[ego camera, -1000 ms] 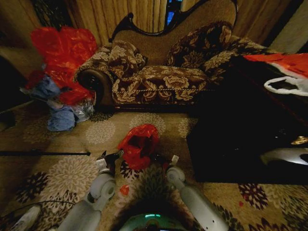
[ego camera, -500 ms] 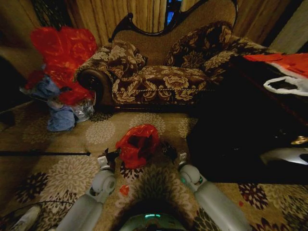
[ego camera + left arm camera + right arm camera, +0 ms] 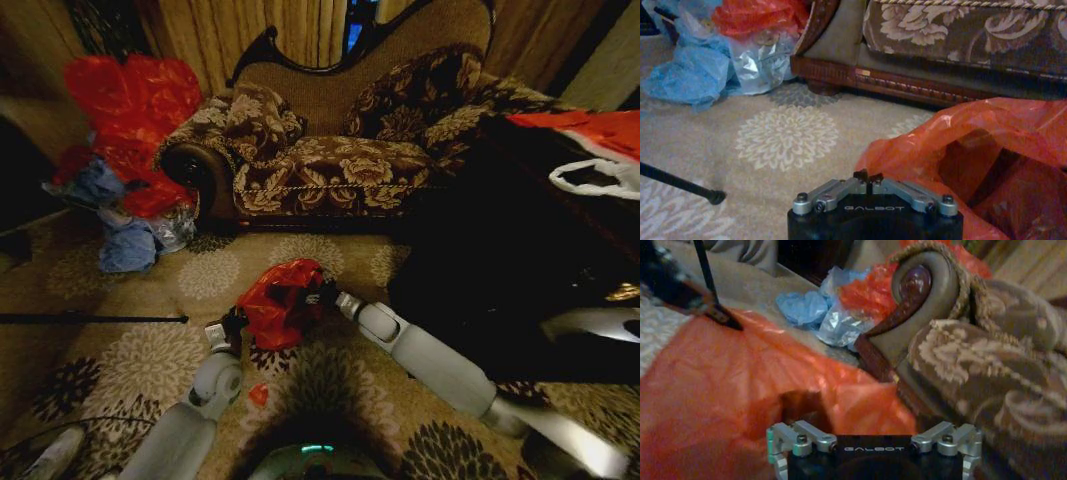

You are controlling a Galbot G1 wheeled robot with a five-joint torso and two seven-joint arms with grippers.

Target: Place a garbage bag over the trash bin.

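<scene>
The red garbage bag (image 3: 283, 303) sits bunched on the patterned carpet in front of the sofa, mouth gaping toward me; the left wrist view shows its dark inside (image 3: 987, 170). The trash bin is hidden. My left gripper (image 3: 237, 321) is at the bag's left edge, its fingertips (image 3: 867, 176) shut on the plastic rim. My right gripper (image 3: 327, 296) is at the bag's right side on an outstretched arm, with its jaws spread wide over the red plastic (image 3: 740, 390).
The floral sofa (image 3: 330, 150) stands just behind the bag. A big red plastic heap (image 3: 130, 110) and blue bags (image 3: 125, 245) lie at the left. A large black low table (image 3: 500, 290) at the right holds a white bag (image 3: 600, 178). A dark rod (image 3: 90, 319) lies on the carpet.
My right arm has stretched forward and leftward, bringing its gripper up against the bag's right side. The bag has hardly shifted. The left gripper has hardly moved.
</scene>
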